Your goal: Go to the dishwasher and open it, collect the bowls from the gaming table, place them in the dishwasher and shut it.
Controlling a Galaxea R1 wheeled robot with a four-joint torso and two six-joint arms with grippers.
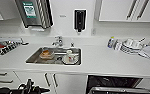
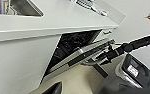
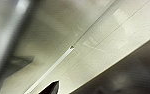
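While the dishwasher (image 2: 76,56) door hangs half open, the right gripper (image 2: 104,56) sits at its handle (image 2: 91,60), jaw state unclear; a slip could let the door drop or spring shut.

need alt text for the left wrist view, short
A dishwasher under a white counter stands partly open, its door tilted outward and the dark inside showing. The robot's right gripper is at the door's top edge by the handle, its arm reaching in from the side. A corner of the sink shows on the counter above.
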